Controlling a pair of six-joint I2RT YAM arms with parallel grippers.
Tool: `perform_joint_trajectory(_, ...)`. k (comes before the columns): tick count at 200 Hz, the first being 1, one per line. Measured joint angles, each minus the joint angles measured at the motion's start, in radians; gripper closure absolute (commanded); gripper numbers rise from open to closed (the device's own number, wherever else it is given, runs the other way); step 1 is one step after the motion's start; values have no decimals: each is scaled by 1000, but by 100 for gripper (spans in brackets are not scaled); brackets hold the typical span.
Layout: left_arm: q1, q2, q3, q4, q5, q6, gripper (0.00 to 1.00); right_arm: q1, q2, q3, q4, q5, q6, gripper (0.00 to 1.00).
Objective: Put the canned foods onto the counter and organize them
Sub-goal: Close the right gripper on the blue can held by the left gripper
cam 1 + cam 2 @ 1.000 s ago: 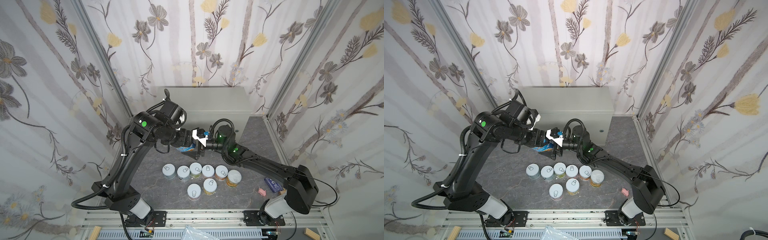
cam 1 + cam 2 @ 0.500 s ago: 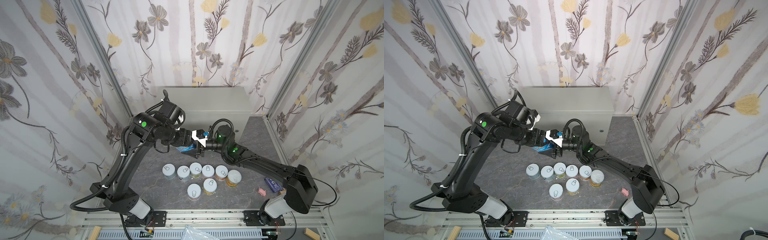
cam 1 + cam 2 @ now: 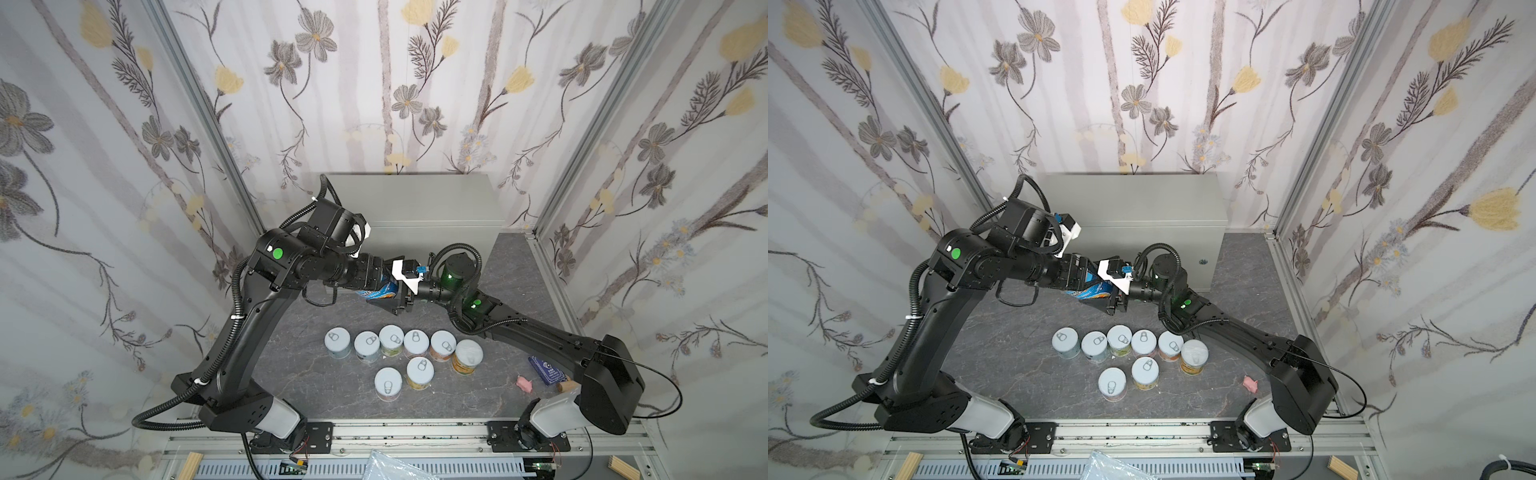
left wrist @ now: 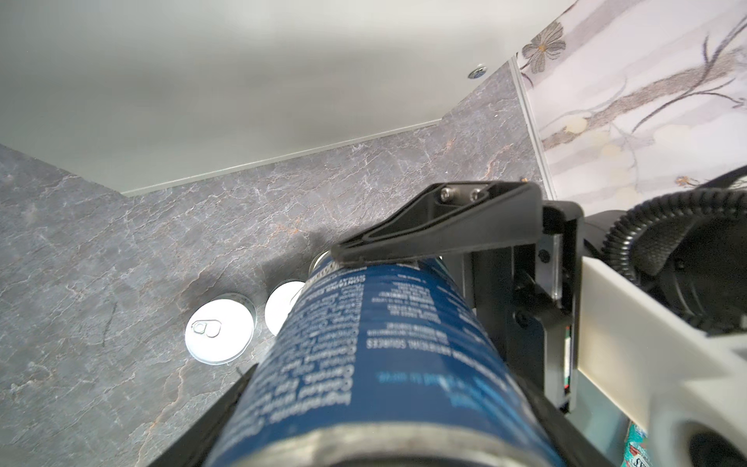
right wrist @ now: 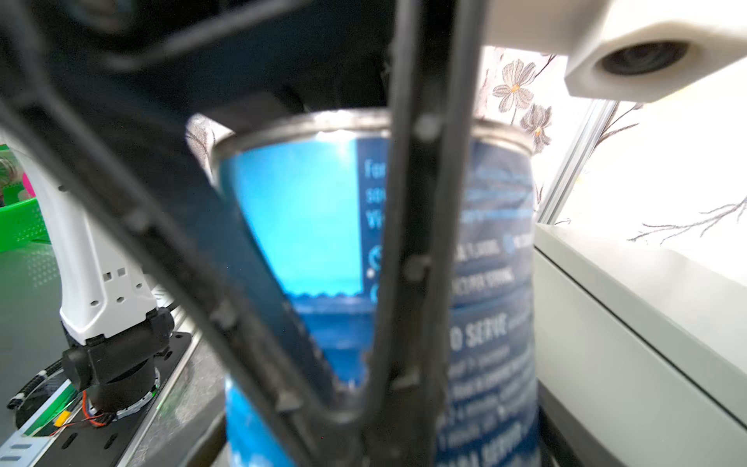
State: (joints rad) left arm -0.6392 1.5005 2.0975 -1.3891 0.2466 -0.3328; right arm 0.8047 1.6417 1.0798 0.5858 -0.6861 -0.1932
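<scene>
A taller blue-labelled can (image 3: 376, 292) (image 3: 1090, 289) hangs upright above the floor, in front of the counter (image 3: 415, 203) (image 3: 1133, 199). My left gripper (image 3: 384, 286) is shut on it from the left. From the right, my right gripper (image 3: 390, 297) is shut on the same can, and one of its fingers (image 4: 436, 226) lies along the label (image 4: 384, 323). The right wrist view shows the can (image 5: 303, 222) behind a left finger (image 5: 420, 242). Several short white-lidded cans (image 3: 391, 340) and an orange-yellow can (image 3: 467, 356) stand on the floor below.
A pink scrap (image 3: 524, 383), a dark blue packet (image 3: 546, 370) and a cork (image 3: 567, 386) lie on the marbled floor by the right arm's base. The counter's door lock (image 3: 1203, 262) faces the floor at the right. Flowered walls close in three sides.
My right gripper's jaws have come in onto the blue can that the left gripper holds. Both arms have barely shifted.
</scene>
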Motion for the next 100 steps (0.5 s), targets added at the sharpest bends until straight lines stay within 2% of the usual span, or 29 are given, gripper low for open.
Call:
perform_joint_trajectory(29,6,11,-7,16,14,10,23,-5,0,-24,46,13,21,89)
perform_joint_trajectory(78,10,59,-8,66,22,13,3,-19,0,-35,37,64,61,94)
perform_joint_trajectory(100,10,78,9,86,43,16,0,-34,0,-47,56,65,73,98)
